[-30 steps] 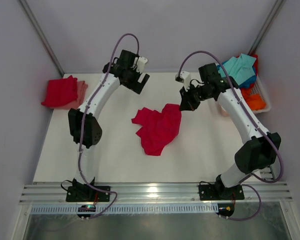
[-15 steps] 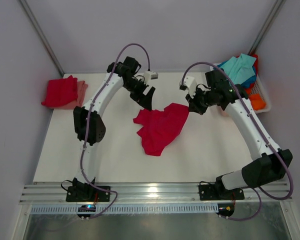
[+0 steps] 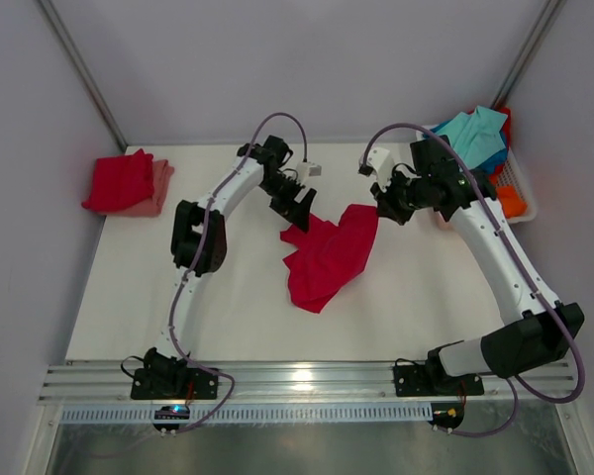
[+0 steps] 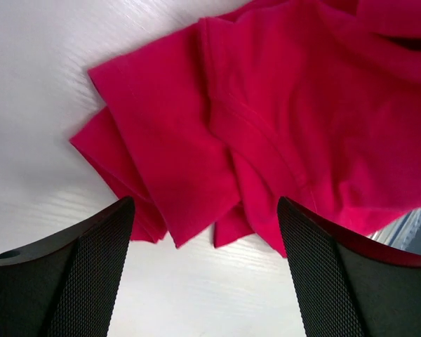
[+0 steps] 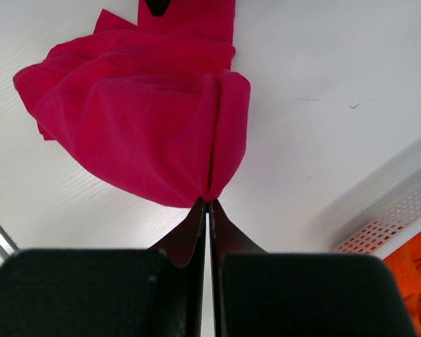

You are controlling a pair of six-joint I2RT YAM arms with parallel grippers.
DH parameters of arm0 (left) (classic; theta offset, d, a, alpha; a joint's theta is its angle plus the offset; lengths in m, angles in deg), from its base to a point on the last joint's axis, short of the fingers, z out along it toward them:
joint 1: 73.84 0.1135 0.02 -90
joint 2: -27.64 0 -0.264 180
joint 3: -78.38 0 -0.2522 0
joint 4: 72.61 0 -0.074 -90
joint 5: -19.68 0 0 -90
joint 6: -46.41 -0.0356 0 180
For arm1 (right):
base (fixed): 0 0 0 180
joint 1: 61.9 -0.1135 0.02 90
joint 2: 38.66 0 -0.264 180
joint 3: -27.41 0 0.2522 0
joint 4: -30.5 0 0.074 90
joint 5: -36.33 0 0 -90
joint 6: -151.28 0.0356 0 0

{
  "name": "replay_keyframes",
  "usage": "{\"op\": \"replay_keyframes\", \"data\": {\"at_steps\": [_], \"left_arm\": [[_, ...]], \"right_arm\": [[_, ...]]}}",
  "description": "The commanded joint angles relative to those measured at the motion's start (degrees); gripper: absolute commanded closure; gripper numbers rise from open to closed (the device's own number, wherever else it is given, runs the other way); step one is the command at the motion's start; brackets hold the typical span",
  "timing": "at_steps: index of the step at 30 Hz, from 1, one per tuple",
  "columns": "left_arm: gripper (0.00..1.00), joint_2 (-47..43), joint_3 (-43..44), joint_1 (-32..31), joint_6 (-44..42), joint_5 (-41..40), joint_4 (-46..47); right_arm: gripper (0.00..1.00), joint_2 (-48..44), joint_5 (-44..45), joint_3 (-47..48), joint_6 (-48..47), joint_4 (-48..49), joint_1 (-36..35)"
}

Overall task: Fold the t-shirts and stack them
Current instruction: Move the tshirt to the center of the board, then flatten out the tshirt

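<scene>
Robotics lab cell: bare grey walls (image 3: 327, 59), white desk (image 3: 119, 297), left arm (image 3: 193, 237) and right arm (image 3: 495, 249) bolted to a near aluminium rail (image 3: 307, 381).

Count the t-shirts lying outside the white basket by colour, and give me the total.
Crimson: 2, the crumpled crimson t-shirt at the centre and the folded crimson t-shirt at far left
Salmon pink: 1, the salmon pink t-shirt under the folded one
Total: 3

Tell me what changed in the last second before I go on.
The left gripper swung in from the far edge and now hangs over the left corner of the crimson t-shirt, jaws open, not yet gripping. The right gripper, shut on the shirt's far right corner throughout, pulled it slightly rightward. The folded stack at left and the basket stayed put.
</scene>
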Motion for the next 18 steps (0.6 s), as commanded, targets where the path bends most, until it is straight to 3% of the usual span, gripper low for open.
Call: {"op": "replay_keyframes", "data": {"at_steps": [1,10,18], "left_arm": [[0.16,0.5,3.3,-0.3,3.7,2.1,6.7],[0.19,1.5,3.3,-1.8,7.9,7.9,7.6],[0.19,3.5,3.1,-3.5,8.1,7.6,8.5]], "right_arm": [[0.97,0.7,1.0,1.0,1.7,4.0,0.1],[0.97,2.1,2.3,1.8,2.1,5.1,0.1],[0.97,3.9,2.3,3.5,2.7,5.7,0.1]]}}
